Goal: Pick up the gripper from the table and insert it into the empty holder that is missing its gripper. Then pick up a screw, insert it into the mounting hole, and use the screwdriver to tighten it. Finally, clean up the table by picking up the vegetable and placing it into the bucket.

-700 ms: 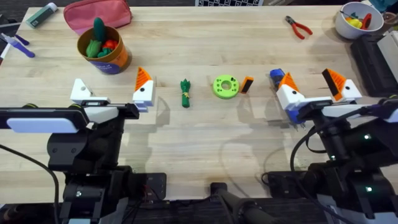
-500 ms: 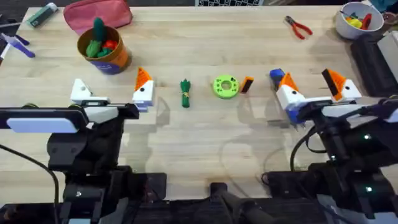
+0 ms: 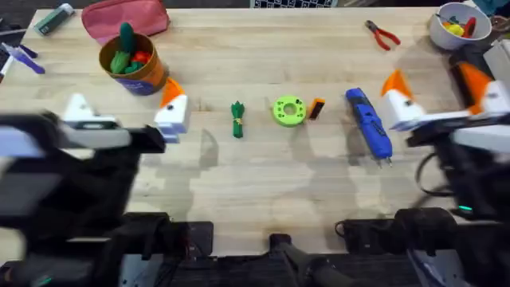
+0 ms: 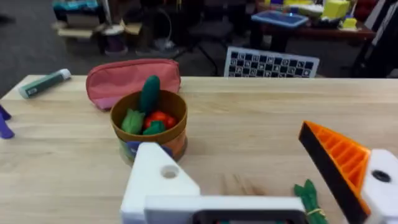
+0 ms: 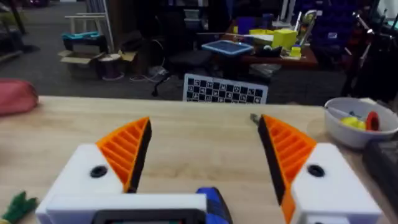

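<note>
Orange tip (image 3: pixel 317 108) lies on wood table (image 3: pixel 255 183) just beside lime disc (image 3: pixel 288 111), between veg bundle (image 3: pixel 237 119) and blue screwdriver (image 3: pixel 368 123). My left gripper (image 3: pixel 123 113) spread wide, nothing in it, one finger mount (image 4: pixel 158 180) bare white. My right gripper (image 3: pixel 434 89) wide apart too, nothing held. Bucket (image 3: pixel 132 62) far left w/ toys inside.

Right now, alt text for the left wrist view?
The left gripper is open with one finger mount bare white and the other carrying an orange ribbed pad. Beyond sit the orange bucket of toy vegetables and a pink pouch.
</note>
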Available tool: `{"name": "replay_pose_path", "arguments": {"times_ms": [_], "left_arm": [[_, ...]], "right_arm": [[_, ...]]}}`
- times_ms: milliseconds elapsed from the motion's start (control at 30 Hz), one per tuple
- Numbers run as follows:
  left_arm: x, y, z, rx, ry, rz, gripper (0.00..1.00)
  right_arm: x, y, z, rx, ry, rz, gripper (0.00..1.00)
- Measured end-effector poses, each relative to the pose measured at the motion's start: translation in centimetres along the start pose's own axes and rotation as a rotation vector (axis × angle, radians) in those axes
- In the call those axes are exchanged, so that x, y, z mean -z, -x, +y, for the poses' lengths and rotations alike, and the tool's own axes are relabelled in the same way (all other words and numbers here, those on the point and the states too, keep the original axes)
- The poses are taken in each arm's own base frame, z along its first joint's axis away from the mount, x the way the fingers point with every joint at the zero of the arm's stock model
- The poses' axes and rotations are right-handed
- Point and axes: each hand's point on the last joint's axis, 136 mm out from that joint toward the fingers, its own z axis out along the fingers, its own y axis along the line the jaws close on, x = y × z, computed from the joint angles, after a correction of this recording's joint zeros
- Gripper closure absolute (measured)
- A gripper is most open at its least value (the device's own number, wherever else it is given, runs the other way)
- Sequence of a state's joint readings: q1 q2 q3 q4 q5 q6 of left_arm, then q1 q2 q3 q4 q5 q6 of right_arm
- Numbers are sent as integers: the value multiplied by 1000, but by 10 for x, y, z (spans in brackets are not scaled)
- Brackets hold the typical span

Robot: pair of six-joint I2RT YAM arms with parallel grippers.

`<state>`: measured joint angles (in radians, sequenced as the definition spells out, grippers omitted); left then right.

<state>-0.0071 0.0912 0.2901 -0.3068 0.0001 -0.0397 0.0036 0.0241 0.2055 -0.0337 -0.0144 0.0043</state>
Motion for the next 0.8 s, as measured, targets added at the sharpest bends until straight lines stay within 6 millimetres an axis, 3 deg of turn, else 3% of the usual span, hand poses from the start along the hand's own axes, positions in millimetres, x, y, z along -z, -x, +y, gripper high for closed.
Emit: {"name": "replay_pose_path", "arguments": {"times_ms": [133, 300, 467, 633, 800], "left_arm": [[10, 33, -1, 27, 12, 134, 15], [4, 45, -1, 39, 29, 405, 15], [-11, 32, 0, 41, 46, 669, 16], [-31, 10, 0, 42, 59, 864, 16], [-40, -21, 2, 40, 69, 1018, 15]], "right_arm": [[11, 35, 1, -4, 2, 79, 7], [16, 32, 1, -18, 1, 381, 7], [14, 22, 1, -32, -1, 661, 8], [5, 14, 1, -38, -1, 790, 7], [15, -7, 1, -44, -2, 911, 7]]}}
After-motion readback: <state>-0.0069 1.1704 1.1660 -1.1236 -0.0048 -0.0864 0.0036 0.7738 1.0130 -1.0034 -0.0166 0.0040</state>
